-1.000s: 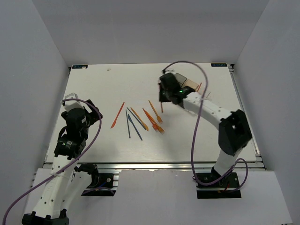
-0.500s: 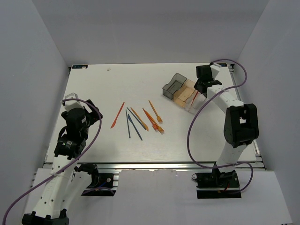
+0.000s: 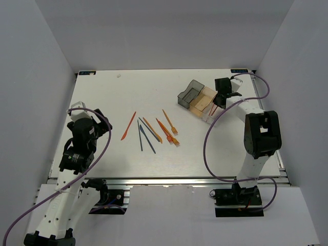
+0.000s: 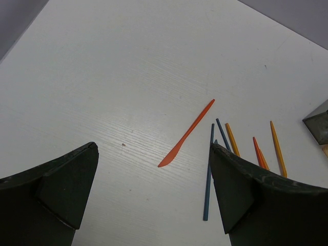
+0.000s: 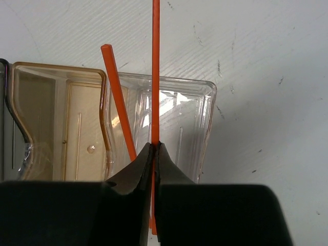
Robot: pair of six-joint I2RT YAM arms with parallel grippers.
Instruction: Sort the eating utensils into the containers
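I am keeping the right tool [image 5: 154, 146] clamped on a thin straight orange plastic stick [image 5: 155, 61] above the clear rectangular plastic bin [image 5: 207, 118], which is sitting at 2 o'clock on the white surface [image 3: 113, 97]. The stick is pointing to 12 o'clock, reaching past the bin's far rim. If I release it this flat, it is likely to bridge the rim and tip out. Another orange stick [image 5: 117, 92] is leaning toward 11 o'clock, and a nudge could flick it into the neighbouring orange translucent bin [image 5: 61, 69]. The left tool [image 4: 154, 179] is hanging spread apart to the left of an orange plastic knife [image 4: 185, 134].
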